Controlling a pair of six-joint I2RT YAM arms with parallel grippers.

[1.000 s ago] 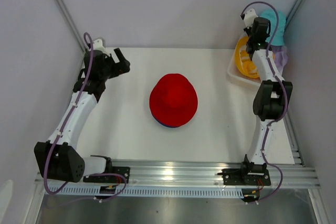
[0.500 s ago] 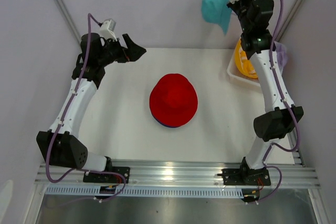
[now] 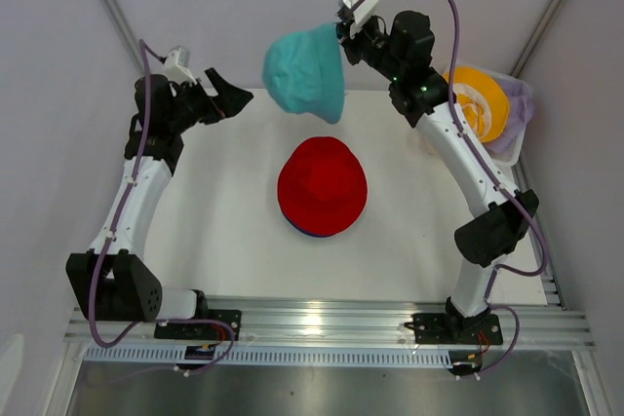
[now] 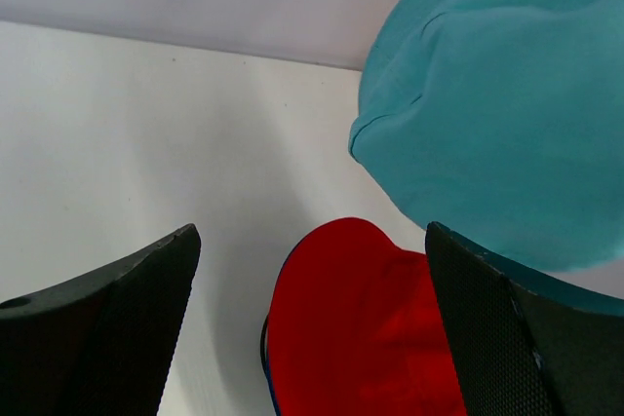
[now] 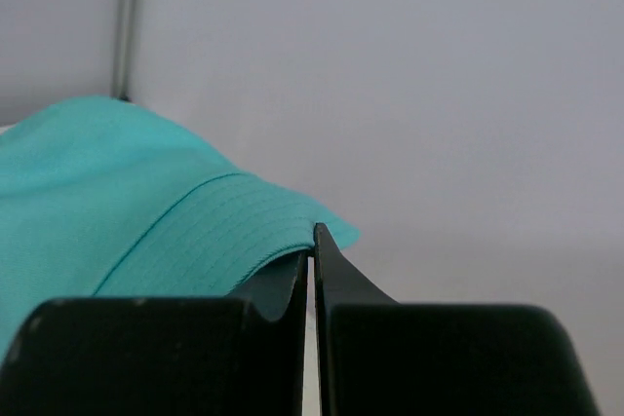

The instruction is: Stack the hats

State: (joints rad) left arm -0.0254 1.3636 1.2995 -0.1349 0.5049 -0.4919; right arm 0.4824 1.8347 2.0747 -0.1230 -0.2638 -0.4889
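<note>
A red hat [image 3: 322, 185] lies on the table's middle over a navy hat whose edge [image 3: 304, 232] peeks out below it. My right gripper [image 3: 343, 34] is shut on the brim of the teal hat [image 3: 305, 72] and holds it in the air behind the red hat. The teal brim [image 5: 210, 231] is pinched between the shut jaws in the right wrist view. My left gripper [image 3: 232, 96] is open and empty, up at the back left, facing the red hat [image 4: 366, 328] and the teal hat [image 4: 497, 114]. A yellow hat [image 3: 480, 99] and a lavender hat [image 3: 519, 109] sit in the basket.
A white basket [image 3: 435, 141] stands at the back right edge of the table. Grey walls close in the back and sides. The aluminium rail [image 3: 322, 323] with the arm bases runs along the near edge.
My right arm has lifted the teal hat out of the basket and swung it left, over the back of the table. My left gripper has risen and turned toward the middle.
</note>
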